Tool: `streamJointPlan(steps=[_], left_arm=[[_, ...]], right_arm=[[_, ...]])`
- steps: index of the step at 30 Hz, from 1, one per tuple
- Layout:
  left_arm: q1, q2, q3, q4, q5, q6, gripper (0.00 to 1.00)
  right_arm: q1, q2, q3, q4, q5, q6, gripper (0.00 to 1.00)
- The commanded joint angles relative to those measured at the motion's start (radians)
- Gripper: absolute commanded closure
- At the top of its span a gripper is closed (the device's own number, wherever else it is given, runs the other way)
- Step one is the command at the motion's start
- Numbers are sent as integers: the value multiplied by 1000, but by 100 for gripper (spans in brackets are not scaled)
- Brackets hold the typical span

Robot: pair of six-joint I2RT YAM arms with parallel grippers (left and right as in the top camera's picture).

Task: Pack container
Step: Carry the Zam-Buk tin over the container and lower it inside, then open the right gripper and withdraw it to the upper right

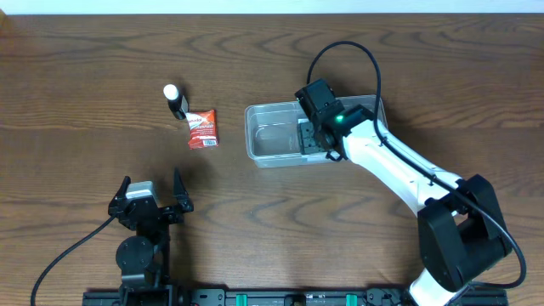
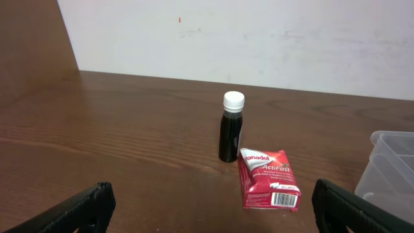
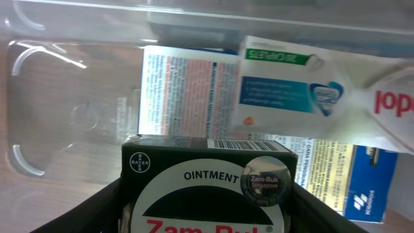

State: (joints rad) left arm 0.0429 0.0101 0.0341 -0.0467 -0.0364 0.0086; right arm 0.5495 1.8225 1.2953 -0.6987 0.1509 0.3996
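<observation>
Right now, your right gripper [image 1: 312,138] pinches the Zam-Buk ointment box [image 3: 207,188] over the middle of the clear container [image 1: 270,140], which sits right of the table [image 1: 85,85] centre, holding other packs [image 3: 291,84]. Your left gripper [image 1: 153,183] hangs spread wide near the front edge.

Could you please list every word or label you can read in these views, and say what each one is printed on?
"OINTMENT", red "Zam-Bu" cut off: black-and-white cardboard box.
"Zam-Buk Singapore": round sticker on it.
"anadol", "ActiFast": red cardboard box on the wooden table.
Fine print on the white boxes inside the clear plastic container: too blurred.
No text seen on the dark bottle with white cap.
</observation>
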Motion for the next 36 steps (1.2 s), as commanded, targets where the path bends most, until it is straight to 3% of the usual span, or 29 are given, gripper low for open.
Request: streamJointPlan(steps=[1,7,23,30,36], left_arm=[[-4,-6,-30,-19,-8,18,2],[-4,-6,-30,-19,-8,18,2],[-4,-6,-30,-19,-8,18,2],[-4,-6,-30,-19,-8,18,2],[-4,-6,-30,-19,-8,18,2]], right_arm=[[-14,3,14,-6,18,3,27],[-14,3,14,-13,18,3,21],[-15,2,17,11,17,-29,25],[-45,-31,135,-65,23,-111,22],[-168,-86,236,-169,30,-154,19]])
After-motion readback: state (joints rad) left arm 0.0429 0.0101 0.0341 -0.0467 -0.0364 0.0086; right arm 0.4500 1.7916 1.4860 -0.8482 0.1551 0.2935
